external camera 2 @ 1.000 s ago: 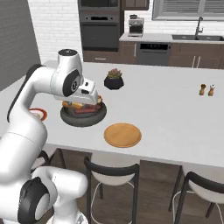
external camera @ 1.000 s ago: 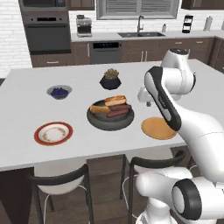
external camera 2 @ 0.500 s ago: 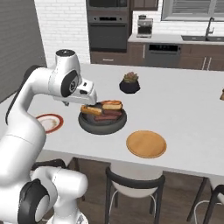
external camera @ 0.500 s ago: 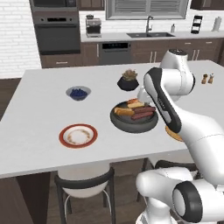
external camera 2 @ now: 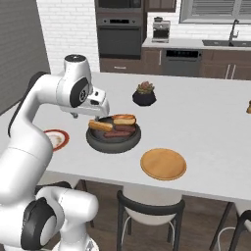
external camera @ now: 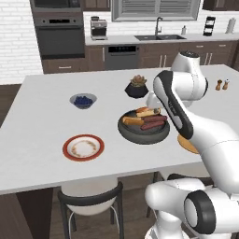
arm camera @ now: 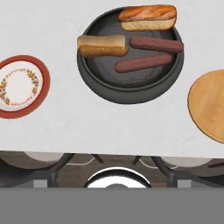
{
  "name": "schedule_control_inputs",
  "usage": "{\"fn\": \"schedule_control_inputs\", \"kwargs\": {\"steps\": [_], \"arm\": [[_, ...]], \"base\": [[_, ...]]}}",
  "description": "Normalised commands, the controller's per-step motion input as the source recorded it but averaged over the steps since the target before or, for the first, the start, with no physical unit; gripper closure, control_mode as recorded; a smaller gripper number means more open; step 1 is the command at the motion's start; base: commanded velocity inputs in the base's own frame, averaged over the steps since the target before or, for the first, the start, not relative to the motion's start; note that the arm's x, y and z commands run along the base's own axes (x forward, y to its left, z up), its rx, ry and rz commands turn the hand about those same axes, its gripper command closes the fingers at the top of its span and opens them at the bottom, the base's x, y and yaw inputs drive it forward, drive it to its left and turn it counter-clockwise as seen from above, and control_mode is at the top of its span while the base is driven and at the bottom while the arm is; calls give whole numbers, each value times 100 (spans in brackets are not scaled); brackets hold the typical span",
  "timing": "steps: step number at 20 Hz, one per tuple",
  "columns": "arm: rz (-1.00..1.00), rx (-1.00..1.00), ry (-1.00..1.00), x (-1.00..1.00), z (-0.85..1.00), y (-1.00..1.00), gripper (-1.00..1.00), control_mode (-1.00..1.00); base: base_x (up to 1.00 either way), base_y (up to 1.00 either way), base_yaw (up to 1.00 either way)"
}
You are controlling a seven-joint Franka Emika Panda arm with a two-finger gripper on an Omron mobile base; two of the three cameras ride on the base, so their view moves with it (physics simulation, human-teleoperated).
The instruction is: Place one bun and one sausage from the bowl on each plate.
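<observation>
- Dark grey bowl [arm camera: 130, 61] sits at upper centre of the hand view, on the pale counter [arm camera: 109, 124]; it holds two buns [arm camera: 103, 45] and two sausages [arm camera: 143, 62].
- One bun lies at the bowl's upper rim, the other at its left; both sausages lie right of centre.
- Red-rimmed white plate [arm camera: 19, 86] lies at the left edge, apart from the bowl and bare.
- Orange-tan plate [arm camera: 210, 105] is cut by the right edge, also bare.
- In the right base view the pincer [external camera 2: 100, 109] hangs just left of the bowl [external camera 2: 113, 138]; I cannot tell whether its fingers are apart or together.
- Small berry bowl [external camera: 83, 100] and potted plant [external camera: 137, 87] stand farther back in the left base view.
</observation>
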Motion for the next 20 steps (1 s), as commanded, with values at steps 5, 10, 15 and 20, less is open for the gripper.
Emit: {"fn": "schedule_control_inputs", "kwargs": {"steps": [5, 10, 15, 20], "arm": [[0, 0, 0, 0, 0, 0, -100, 100], [2, 0, 0, 35, 0, 0, -100, -100], [10, -1, 1, 100, -6, 0, -100, -100], [49, -6, 2, 100, -84, -43, -100, -100]], "base": [[1, 0, 0], [0, 0, 0], [0, 0, 0], [0, 0, 0]]}}
